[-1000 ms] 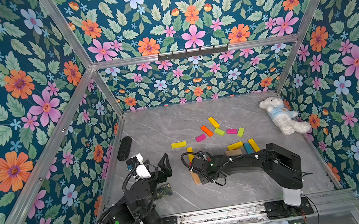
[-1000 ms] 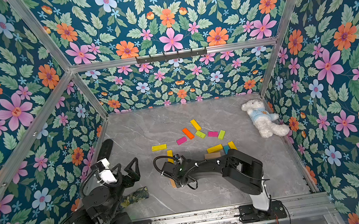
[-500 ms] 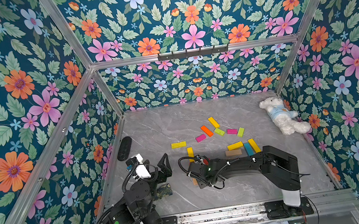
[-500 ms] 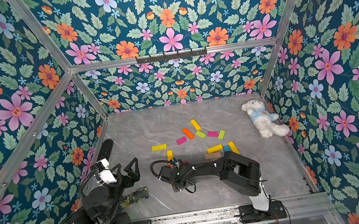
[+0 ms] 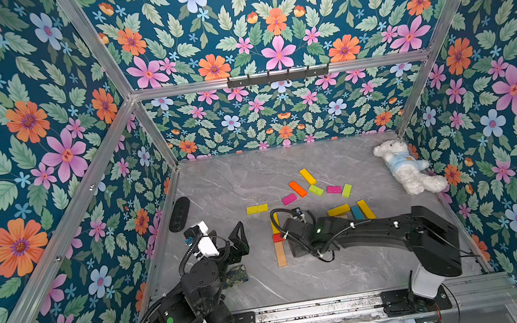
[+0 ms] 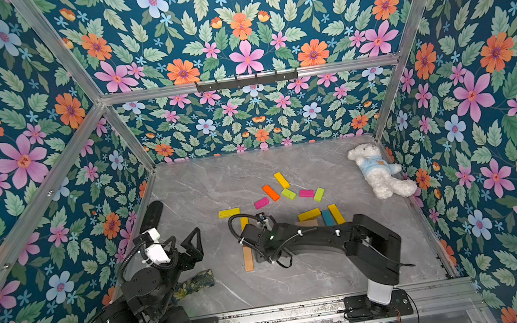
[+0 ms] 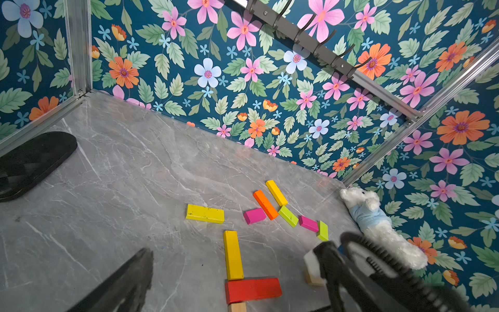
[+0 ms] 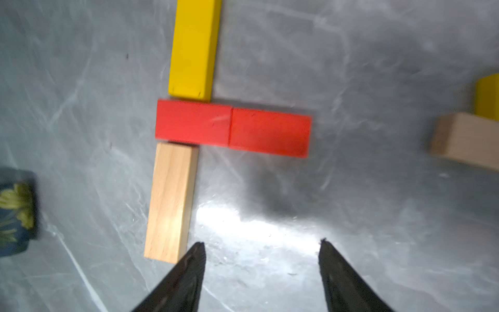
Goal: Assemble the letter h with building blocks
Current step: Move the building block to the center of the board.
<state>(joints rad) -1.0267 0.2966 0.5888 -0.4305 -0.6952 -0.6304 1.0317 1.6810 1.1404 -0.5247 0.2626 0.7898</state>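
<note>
On the grey table, a long yellow block (image 8: pixel 193 48), a red block (image 8: pixel 193 123) and a plain wood block (image 8: pixel 170 202) lie end to end in a line. A second red block (image 8: pixel 270 132) butts against the first and sticks out sideways. My right gripper (image 8: pixel 260 245) hovers just short of them, open and empty. My left gripper (image 5: pixel 227 240) stands wide open and empty at the near left, apart from the blocks. Loose building blocks lie farther back: yellow (image 5: pixel 257 209), magenta (image 5: pixel 289 199), orange (image 5: pixel 297 188), lime (image 5: pixel 316 190) and blue (image 5: pixel 356 212).
A white plush bear (image 5: pixel 405 167) lies at the far right against the wall. A black oval pad (image 5: pixel 179 214) sits by the left wall. A small floral-patterned object (image 5: pixel 236 274) lies near my left arm's base. Flowered walls close in the table on three sides.
My right gripper's jaws have spread wider, and its wrist has shifted a little above the red blocks. My left arm has not moved.
</note>
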